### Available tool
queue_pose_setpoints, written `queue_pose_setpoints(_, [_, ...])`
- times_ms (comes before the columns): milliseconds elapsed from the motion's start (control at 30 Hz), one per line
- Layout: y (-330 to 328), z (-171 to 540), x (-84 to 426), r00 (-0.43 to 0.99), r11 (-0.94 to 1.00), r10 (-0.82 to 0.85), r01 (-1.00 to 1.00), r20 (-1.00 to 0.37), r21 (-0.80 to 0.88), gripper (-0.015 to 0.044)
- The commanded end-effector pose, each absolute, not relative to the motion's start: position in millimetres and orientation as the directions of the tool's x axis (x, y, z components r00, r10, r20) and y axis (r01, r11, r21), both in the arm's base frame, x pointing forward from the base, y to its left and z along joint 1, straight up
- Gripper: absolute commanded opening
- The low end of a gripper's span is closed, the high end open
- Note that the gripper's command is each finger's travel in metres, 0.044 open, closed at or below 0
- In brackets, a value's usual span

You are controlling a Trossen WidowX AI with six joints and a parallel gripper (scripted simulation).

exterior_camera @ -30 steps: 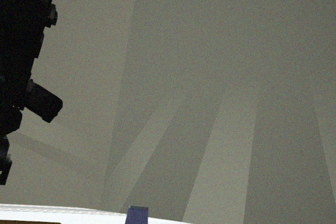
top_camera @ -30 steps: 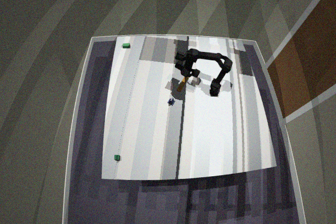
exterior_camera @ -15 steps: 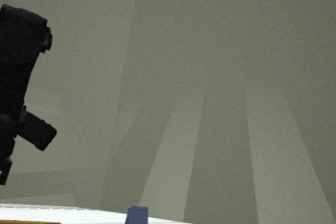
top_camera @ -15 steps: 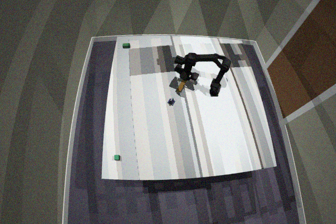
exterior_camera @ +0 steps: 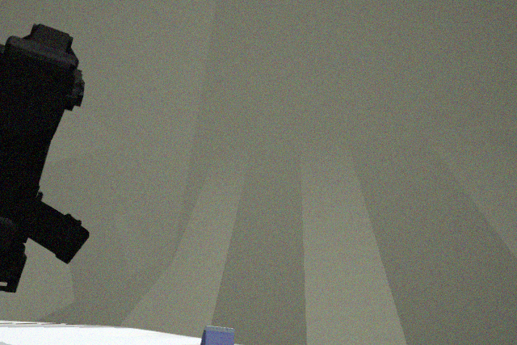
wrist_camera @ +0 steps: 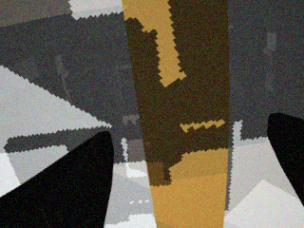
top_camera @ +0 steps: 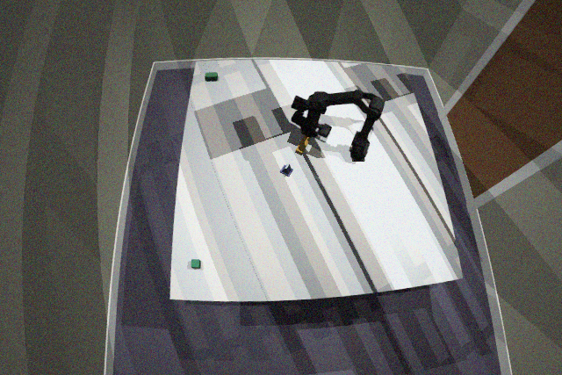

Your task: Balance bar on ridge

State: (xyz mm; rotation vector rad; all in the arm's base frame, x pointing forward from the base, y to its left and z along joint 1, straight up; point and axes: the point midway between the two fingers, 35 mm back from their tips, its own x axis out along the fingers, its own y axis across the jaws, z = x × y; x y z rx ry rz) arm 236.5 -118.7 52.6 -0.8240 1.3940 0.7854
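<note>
Black parallel-jaw gripper (top_camera: 310, 134) (wrist_camera: 192, 133) hovering w/ jaws apart, nothing held; long flat orange bar (top_camera: 302, 146) (wrist_camera: 190, 201) lying between fingertips in wrist view, near small blue ridge (top_camera: 286, 169) (exterior_camera: 217, 336). Off-centre grip might cause tipping later.

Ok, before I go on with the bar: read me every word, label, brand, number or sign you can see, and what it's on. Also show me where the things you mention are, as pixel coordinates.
None readable: no text on the bar (top_camera: 301, 148) (wrist_camera: 190, 204), the blue block (top_camera: 286, 169) (exterior_camera: 218, 336) or the green blocks (top_camera: 211, 76) (top_camera: 195, 263).
The dark arm (top_camera: 340, 97) (exterior_camera: 25, 124): no legible marking.
</note>
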Motion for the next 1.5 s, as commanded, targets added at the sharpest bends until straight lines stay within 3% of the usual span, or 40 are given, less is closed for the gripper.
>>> queue_pose_setpoints(0, [-118,46,234,0.020,0.505,-0.010,-0.863,-1.000,-0.022,0.0315])
queue_pose_setpoints(500, [-118,46,234,0.020,0.505,-0.010,-0.863,-1.000,-0.022,0.0315])
queue_pose_setpoints(733, [-118,46,235,0.023,0.509,-0.007,-0.860,-1.000,-0.024,0.0131])
queue_pose_setpoints(933, [-118,46,235,0.023,0.509,-0.007,-0.860,-1.000,-0.024,0.0091])
queue_pose_setpoints(1067, [-118,53,236,0.023,0.509,-0.007,-0.861,-1.000,-0.024,0.0000])
queue_pose_setpoints(1467, [-120,83,238,0.023,0.508,-0.008,-0.861,-1.000,-0.024,0.0000])
